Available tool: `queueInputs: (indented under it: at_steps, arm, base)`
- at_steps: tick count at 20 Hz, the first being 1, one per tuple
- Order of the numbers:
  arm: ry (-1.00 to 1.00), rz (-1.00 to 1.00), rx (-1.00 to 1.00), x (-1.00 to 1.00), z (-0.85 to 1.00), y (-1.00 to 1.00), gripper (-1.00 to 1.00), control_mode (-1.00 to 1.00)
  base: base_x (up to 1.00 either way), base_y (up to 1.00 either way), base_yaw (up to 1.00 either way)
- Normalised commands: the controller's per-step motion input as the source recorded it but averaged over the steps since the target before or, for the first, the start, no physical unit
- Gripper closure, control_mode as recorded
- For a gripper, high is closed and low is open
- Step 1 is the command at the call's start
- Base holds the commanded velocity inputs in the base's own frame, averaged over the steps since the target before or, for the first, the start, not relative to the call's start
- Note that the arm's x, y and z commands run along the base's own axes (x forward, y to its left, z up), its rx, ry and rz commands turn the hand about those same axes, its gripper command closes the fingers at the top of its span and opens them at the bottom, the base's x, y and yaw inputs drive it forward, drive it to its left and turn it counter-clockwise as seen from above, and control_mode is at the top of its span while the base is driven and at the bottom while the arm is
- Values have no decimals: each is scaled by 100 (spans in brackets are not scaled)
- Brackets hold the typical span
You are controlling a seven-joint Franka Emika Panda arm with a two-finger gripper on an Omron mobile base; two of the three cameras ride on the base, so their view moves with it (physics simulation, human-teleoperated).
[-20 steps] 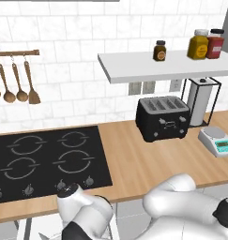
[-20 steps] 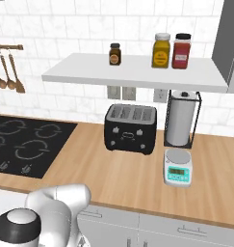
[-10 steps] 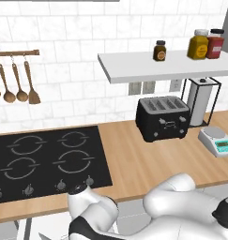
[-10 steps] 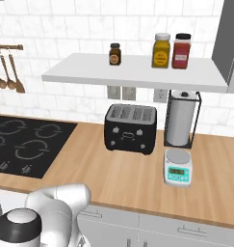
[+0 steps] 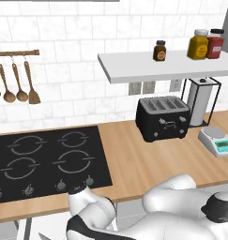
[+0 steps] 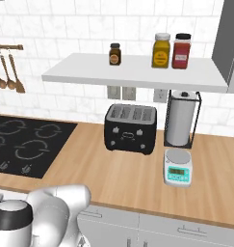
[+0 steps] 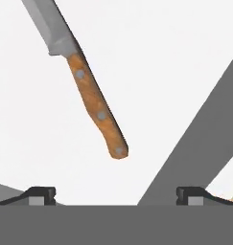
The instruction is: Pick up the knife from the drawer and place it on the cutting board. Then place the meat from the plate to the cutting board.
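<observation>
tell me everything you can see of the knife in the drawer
The knife lies flat on the drawer's pale white floor, seen in the hand view. Its brown wooden handle has three silver rivets and a rounded butt; the grey steel blade runs off the picture's upper left edge, so its tip is out of sight. It lies at a slant. The claw is open, wide, short of the handle and not touching it.

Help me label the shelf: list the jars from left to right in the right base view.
Small dark brown jar → wider yellow jar with a pale lid → red jar with a dark lid, all standing on the white wall shelf.
</observation>
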Motion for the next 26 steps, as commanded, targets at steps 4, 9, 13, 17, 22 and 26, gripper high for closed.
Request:
queueInputs:
  at_steps: [4,9,13,17,22,26]
  arm:
    - [7,13,-4,28,-23,16,-100,-100]
    - [1,3,-9,4,-15,41,-100,-100]
    - [0,0,-9,0,-8,35,-100,-100]
    - [6,0,-9,0,-20,22,-100,-100]
    - [4,3,-5,0,-31,2,-100,-100]
    - [1,5,-1,0,-30,0,-100,-100]
  base:
    - [0,0,0]
    - [0,0,0]
    - [0,0,0]
    - [0,0,0]
    - [0,0,0]
    - [0,0,0]
